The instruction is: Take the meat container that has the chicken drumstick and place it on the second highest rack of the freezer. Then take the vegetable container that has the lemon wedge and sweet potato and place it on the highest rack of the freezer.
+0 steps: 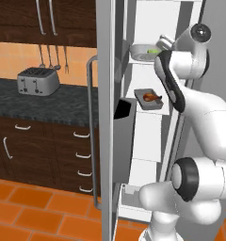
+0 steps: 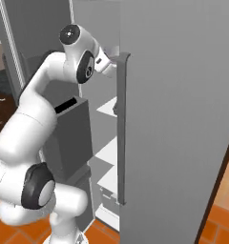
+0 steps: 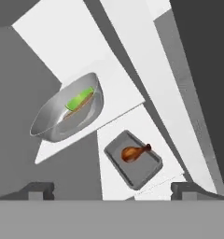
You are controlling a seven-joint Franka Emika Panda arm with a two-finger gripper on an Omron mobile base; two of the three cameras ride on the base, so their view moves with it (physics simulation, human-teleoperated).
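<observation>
Meat container (image 3: pixel 133 160) with its chicken drumstick (image 3: pixel 134 152) sits on a freezer rack (image 3: pixel 158 184), below the rack bearing the vegetable container (image 3: pixel 67 114). We see our gripper (image 3: pixel 111 189) released, fingers spread wide, hovering apart from both containers.

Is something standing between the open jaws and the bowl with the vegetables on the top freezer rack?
Nothing visible does. In the hand view the vegetable container sits on the highest rack, beyond the gripper, with open space between. The meat container lies one rack lower, off that path.
</observation>
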